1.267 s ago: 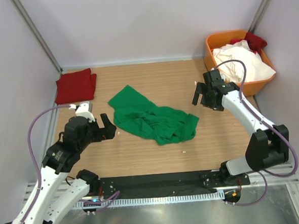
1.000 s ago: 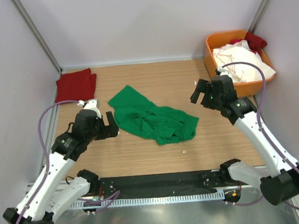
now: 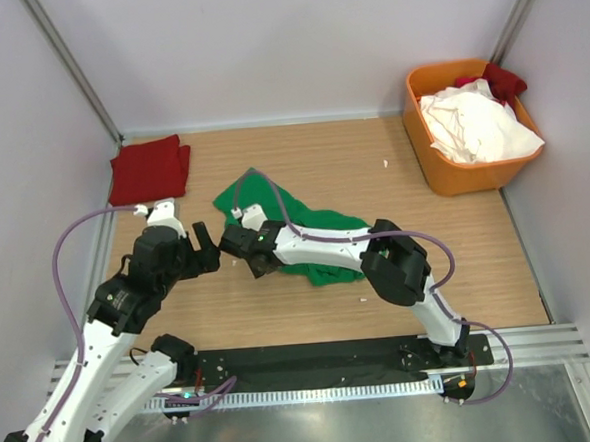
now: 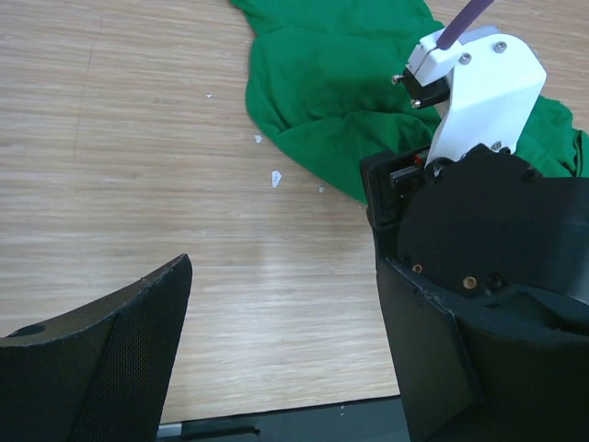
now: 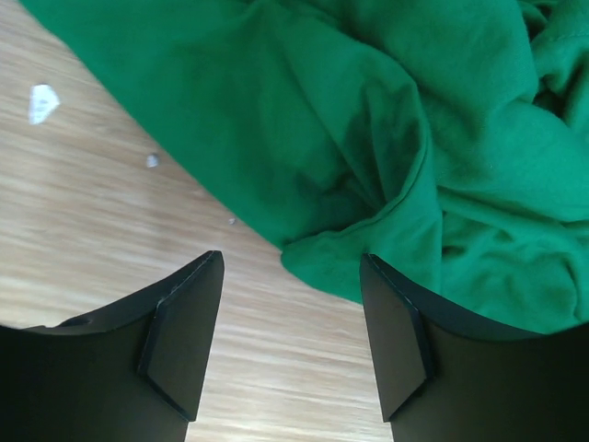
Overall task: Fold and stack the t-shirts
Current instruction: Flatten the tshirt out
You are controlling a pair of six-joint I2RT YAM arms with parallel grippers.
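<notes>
The green t-shirt (image 3: 241, 196) is a plain bright green, and the dark red t-shirt (image 3: 150, 168) is plain too. White t-shirts (image 3: 474, 125) and a red t-shirt (image 3: 502, 78) lie in the orange bin (image 3: 468, 178). The counter (image 3: 457, 251) is pale wood grain with white flecks.

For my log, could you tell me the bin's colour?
The bin is orange; top external view.

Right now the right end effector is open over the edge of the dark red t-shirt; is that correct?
Not quite: the right end effector is open over the edge of the green t-shirt, as the right wrist view shows.
</notes>
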